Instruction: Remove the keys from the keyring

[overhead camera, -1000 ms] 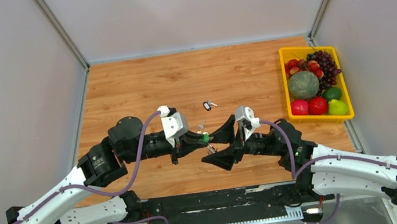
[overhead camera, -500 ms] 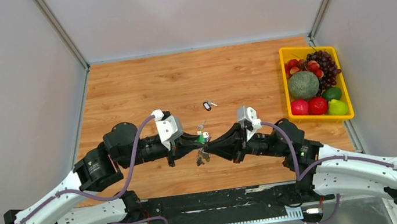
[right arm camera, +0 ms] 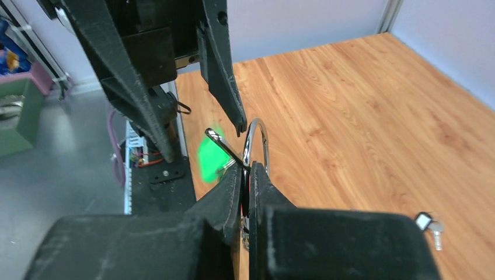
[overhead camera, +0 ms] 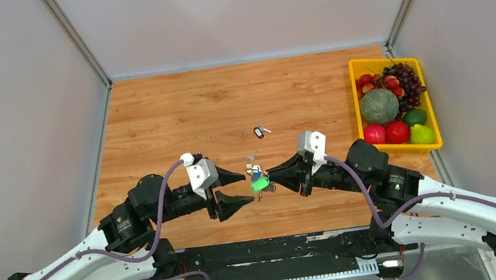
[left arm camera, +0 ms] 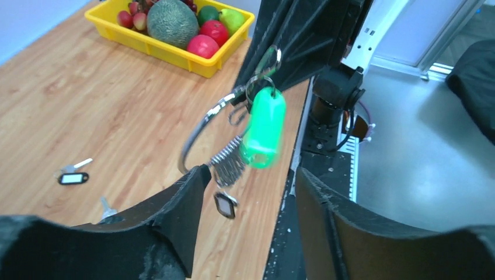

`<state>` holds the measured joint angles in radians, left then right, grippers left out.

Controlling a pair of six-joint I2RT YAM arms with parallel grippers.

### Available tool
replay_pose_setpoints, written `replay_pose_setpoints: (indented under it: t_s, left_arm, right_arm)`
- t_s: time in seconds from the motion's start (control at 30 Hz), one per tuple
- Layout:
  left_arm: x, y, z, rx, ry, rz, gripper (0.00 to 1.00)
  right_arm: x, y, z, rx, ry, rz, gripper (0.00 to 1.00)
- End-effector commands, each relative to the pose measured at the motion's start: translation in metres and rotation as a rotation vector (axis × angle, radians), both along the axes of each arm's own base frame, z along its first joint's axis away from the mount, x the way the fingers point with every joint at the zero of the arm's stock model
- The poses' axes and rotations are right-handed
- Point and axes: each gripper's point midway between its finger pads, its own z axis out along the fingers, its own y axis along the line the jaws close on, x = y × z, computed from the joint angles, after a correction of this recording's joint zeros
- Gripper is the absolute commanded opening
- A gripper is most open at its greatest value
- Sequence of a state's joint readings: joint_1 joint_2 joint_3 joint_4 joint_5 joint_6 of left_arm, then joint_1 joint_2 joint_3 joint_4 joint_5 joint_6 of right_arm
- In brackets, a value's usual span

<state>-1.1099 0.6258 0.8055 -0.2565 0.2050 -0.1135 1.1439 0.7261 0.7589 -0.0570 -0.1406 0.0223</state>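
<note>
Right gripper pinched tight on the keyring, held above the table's near edge, mid-width. Keys and a green tag dangle from it. Left gripper spread wide, gripping nothing; ring hangs just off its fingertips. One black-tagged key lies loose toward the table's centre.

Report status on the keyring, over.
Right end effector shut on keyring. Left end effector open, facing it. Green key tag hangs from ring; black-tagged key loose on table. Nothing blocking.
</note>
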Motion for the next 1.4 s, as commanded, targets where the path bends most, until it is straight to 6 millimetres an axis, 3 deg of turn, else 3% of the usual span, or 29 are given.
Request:
replay_pose_setpoints:
  t_s: [0.0,0.07,0.27,0.47,0.8,0.93,1.2,1.27,1.3,1.37]
  left_arm:
    - [-0.004,-0.001,0.02,-0.125,-0.021,-0.015,0.7]
    - [-0.001,0.001,0.02,-0.139,-0.037,0.001,0.75]
    - [-0.004,0.005,0.026,-0.235,-0.091,-0.005,0.77]
    - [-0.006,-0.002,0.022,-0.254,-0.129,-0.041,0.81]
    - [0.008,-0.023,0.011,-0.248,-0.148,-0.022,0.81]
    - [0.013,-0.029,0.009,-0.238,-0.148,-0.015,0.76]
    - [0.021,-0.035,0.016,-0.258,-0.145,0.015,0.46]
    - [0.021,-0.036,0.017,-0.264,-0.143,0.016,0.28]
    - [0.021,-0.035,0.019,-0.269,-0.145,0.014,0.09]
    - [0.019,-0.034,0.021,-0.27,-0.139,0.007,0.01]
  right_arm:
    - [0.007,-0.005,0.03,-0.023,-0.201,-0.013,0.0]
    - [0.007,-0.005,0.033,-0.043,-0.274,0.001,0.0]
    - [0.01,-0.003,0.031,-0.103,-0.444,0.029,0.02]
    - [0.007,0.004,0.032,-0.132,-0.601,0.083,0.01]
    - [0.003,0.014,0.045,-0.107,-0.751,0.129,0.01]
    - [0.003,0.015,0.048,-0.096,-0.765,0.128,0.01]
    - [0.003,0.016,0.044,-0.091,-0.746,0.128,0.0]
    - [0.004,0.015,0.04,-0.096,-0.726,0.122,0.0]
    - [0.007,0.014,0.038,-0.103,-0.706,0.105,0.0]
    - [0.02,0.013,0.032,-0.123,-0.628,0.033,0.0]
